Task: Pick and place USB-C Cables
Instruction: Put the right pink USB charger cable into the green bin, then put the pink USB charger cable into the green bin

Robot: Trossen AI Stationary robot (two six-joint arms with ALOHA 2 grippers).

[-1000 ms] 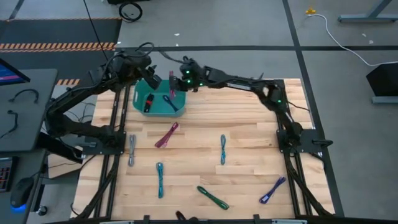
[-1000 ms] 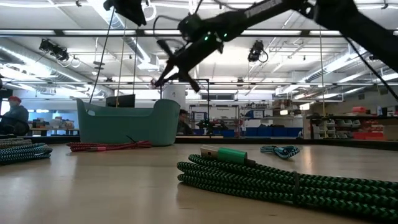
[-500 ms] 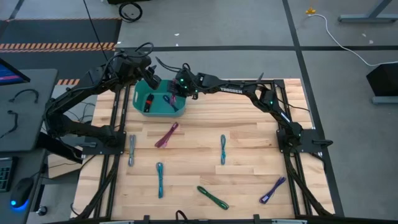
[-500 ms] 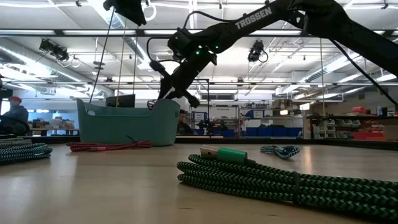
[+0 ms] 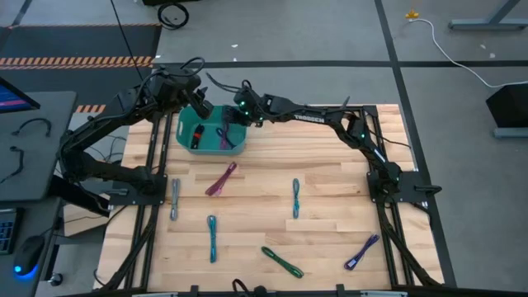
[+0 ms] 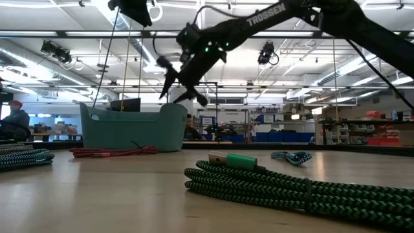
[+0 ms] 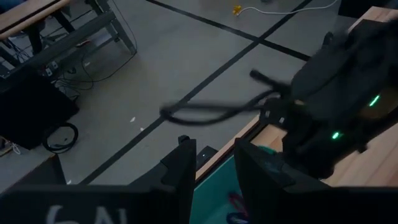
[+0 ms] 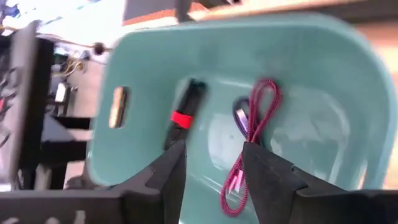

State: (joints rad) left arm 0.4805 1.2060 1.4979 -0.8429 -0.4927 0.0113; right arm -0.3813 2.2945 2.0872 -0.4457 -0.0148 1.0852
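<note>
A teal bin (image 5: 183, 132) stands at the table's far left. Inside it lie a purple USB-C cable (image 8: 255, 130) and a black one with a red band (image 8: 183, 115); a magenta one is dropping in. My right gripper (image 8: 214, 177) hovers open just above the bin (image 6: 129, 129), holding nothing. My left gripper (image 5: 196, 101) hangs open over the bin's far left corner, well above the rim. Several more cables lie flat on the table: magenta (image 5: 221, 178), grey (image 5: 175, 198), teal (image 5: 212, 237), blue (image 5: 295, 198), green (image 5: 282, 261) and purple (image 5: 361, 252).
In the low view the green cable (image 6: 291, 188) lies close in front, and a red-black one (image 6: 113, 152) rests before the bin. Bare wood lies between the scattered cables. Both arms reach in from the table's side frames, crossing its far edge.
My right gripper held the magenta cable over the bin. It dipped down into the bin, let the cable go and rose a little. The cable is now dropping toward the bin's floor.
</note>
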